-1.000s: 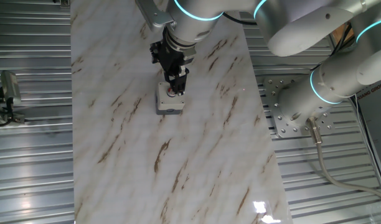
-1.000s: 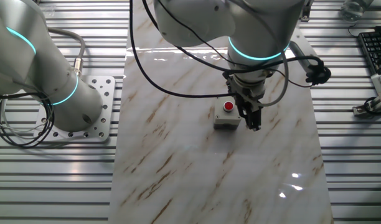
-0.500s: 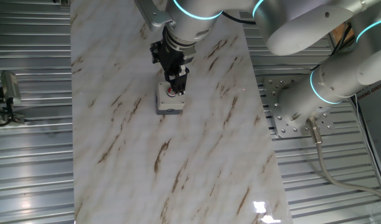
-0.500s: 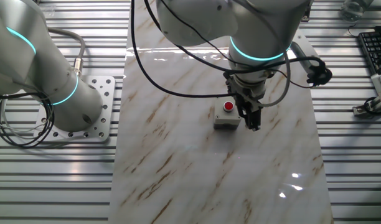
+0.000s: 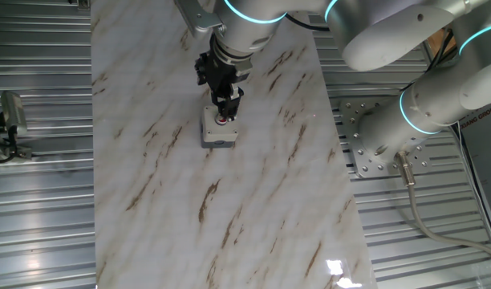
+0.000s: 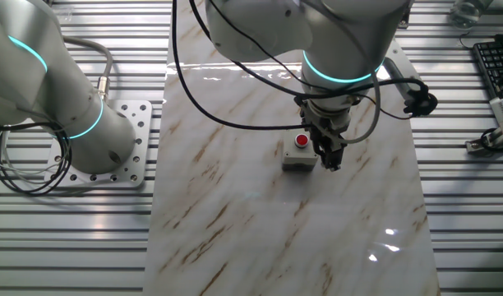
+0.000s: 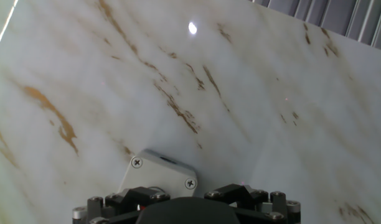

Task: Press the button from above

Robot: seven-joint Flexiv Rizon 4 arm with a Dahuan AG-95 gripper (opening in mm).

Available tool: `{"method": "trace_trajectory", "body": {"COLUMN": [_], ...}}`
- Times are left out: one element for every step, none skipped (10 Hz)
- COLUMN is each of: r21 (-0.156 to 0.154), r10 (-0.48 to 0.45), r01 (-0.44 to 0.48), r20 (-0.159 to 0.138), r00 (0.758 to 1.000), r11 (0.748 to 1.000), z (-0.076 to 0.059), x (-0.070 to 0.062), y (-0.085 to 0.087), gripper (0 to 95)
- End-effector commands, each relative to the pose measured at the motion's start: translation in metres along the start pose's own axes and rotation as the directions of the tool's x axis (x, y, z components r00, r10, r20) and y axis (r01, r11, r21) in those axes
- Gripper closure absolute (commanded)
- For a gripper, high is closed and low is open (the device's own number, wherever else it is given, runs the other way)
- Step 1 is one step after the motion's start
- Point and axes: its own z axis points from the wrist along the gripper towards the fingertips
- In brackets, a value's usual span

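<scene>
A small round red button (image 6: 302,141) sits in the top of a light-grey square box (image 6: 298,160), which rests on a white marble-patterned tabletop (image 6: 260,230) streaked with brown veins, a little above the slab's middle in both fixed views. In one fixed view only a sliver of the red cap (image 5: 222,120) shows beneath the tool, with the box (image 5: 216,132) plain around it.

The dark gripper (image 6: 331,159) of the white arm (image 6: 342,41) points down at the box. From one fixed view its tip (image 5: 227,111) lies right over the button; from the other it appears just beside the box's far edge, with the red cap fully visible next to it. The tip does not touch the button, and the fingers are apart.

The hand view looks along the tool at the marble, with two screwed corners of the grey box (image 7: 159,171) showing just above the black gripper body (image 7: 190,208) at the bottom edge.

A teal light ring (image 6: 340,76) glows on the arm's wrist. The arm's base stands on a bolted metal plate (image 6: 132,123) on ribbed metal decking (image 6: 71,238) beside the slab. A keyboard (image 6: 494,70) lies at the edge of the scene.
</scene>
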Motion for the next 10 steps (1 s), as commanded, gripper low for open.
{"method": "trace_trajectory", "body": {"r21": [-0.007, -0.008, -0.008, -0.009, -0.009, -0.008, -0.008, -0.008, -0.008, -0.008], "r10": [0.001, 0.002, 0.005, 0.010, 0.016, 0.019, 0.018, 0.016, 0.016, 0.015], "r01": [-0.001, -0.002, -0.005, -0.010, -0.016, -0.019, -0.018, -0.016, -0.016, -0.015], "r20": [0.002, 0.002, 0.002, 0.001, 0.001, 0.000, 0.001, 0.001, 0.001, 0.001], "r00": [1.000, 1.000, 1.000, 1.000, 1.000, 1.000, 1.000, 1.000, 1.000, 1.000], "r11": [1.000, 1.000, 1.000, 1.000, 1.000, 1.000, 1.000, 1.000, 1.000, 1.000], "z": [-0.0002, -0.0001, -0.0001, -0.0001, -0.0001, -0.0001, -0.0001, -0.0001, 0.0000, 0.0002], "x": [0.0005, 0.0006, 0.0006, 0.0006, 0.0006, 0.0006, 0.0006, 0.0006, 0.0006, 0.0007], "y": [0.0005, 0.0005, 0.0005, 0.0005, 0.0005, 0.0005, 0.0005, 0.0005, 0.0004, 0.0003], "gripper": [19.0, 19.0, 19.0, 19.0, 19.0, 19.0, 19.0, 19.0, 19.0, 19.0]}}
